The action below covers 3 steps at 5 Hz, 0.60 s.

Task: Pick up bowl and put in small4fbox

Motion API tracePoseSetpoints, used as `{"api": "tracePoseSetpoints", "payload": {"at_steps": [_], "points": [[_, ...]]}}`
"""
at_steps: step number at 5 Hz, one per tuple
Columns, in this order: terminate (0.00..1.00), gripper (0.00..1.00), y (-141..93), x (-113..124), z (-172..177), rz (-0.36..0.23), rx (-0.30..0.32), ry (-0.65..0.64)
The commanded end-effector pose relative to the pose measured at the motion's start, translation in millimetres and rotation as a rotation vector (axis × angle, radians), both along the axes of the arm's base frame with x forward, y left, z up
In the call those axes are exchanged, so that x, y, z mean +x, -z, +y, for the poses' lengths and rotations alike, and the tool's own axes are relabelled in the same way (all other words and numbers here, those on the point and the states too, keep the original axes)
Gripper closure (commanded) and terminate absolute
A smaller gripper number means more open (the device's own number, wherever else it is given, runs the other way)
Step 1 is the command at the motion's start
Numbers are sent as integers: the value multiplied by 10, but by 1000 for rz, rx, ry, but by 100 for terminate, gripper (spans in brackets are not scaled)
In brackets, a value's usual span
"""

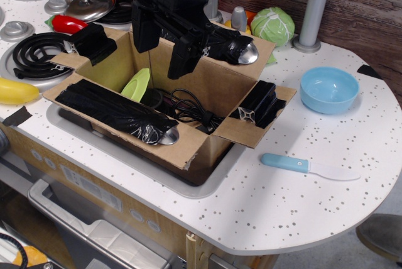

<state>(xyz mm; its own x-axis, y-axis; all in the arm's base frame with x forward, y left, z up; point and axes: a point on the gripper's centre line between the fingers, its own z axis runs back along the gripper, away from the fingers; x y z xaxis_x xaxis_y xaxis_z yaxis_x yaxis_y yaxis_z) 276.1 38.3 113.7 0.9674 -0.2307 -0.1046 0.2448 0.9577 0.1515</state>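
Right of frame centre: small round light-blue glossy plastic bowl (pixel 330 89) upright on white speckled surface (pixel 301 187), empty. Large brown cardboard box with black-taped flaps (pixel 188 93) at centre-left, in sink recess. Black pincer (pixel 164 55) above box opening, fingers spread, holding nothing. Light-blue-handled white-bladed toy knife (pixel 309 167) below bowl.

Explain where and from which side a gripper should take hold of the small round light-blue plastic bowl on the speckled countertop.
Grip the small round light-blue plastic bowl by its rim, coming from above with one finger inside and one outside. It sits upright and open-mouthed on the speckled countertop with clear space around it; its smooth curved wall would likely slip in a side grasp.
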Motion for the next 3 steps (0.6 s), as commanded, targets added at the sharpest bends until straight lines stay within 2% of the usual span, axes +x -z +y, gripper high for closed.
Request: {"api": "tracePoseSetpoints", "payload": {"at_steps": [1,2,3], "points": [[0,0,0,0,0,0,0,0],[0,0,-59,65,-337,-111,43,120],[0,0,-130,194,-621,-142,37,153]]}}
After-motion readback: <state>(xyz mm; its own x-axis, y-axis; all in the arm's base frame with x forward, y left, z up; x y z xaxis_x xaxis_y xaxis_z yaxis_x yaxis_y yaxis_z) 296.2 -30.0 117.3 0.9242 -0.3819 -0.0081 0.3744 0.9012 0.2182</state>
